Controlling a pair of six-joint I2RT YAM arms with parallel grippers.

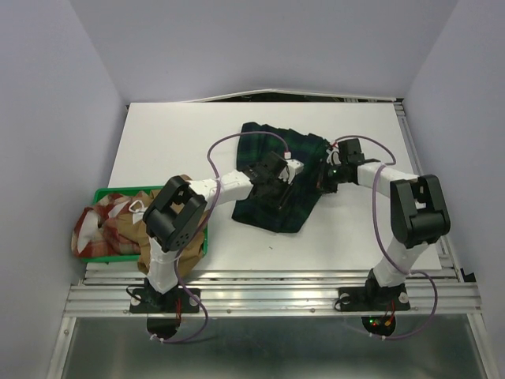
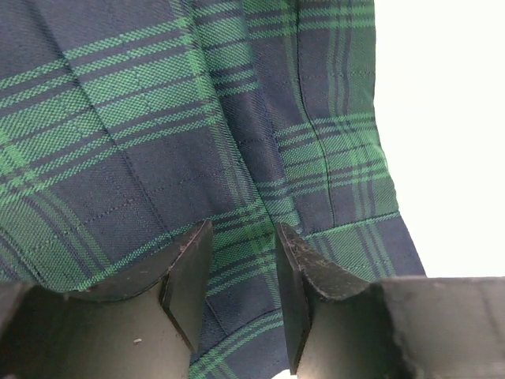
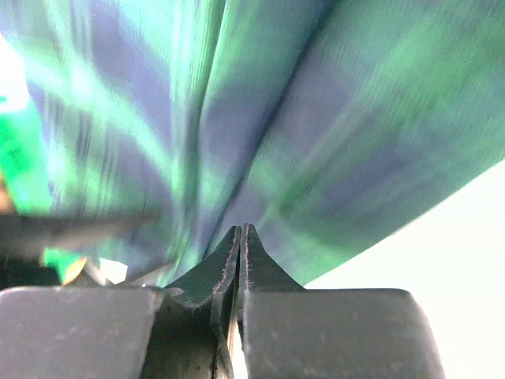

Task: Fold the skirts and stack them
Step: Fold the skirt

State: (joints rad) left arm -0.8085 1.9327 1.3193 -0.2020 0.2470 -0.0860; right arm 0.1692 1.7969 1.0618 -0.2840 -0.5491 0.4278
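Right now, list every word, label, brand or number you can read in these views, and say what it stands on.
None can be read in any view. The tartan skirt shows only its woven checks; the green tray bears no visible label; the right wrist view is blurred.

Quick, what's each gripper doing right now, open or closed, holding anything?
Left gripper: open, jaws apart over the tartan skirt, gripping nothing.
Right gripper: closed, empty, above the tartan skirt.

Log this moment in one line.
left jaws: open over tartan skirt | right jaws: shut, empty, above its edge | tan skirt, checked skirt: at tray
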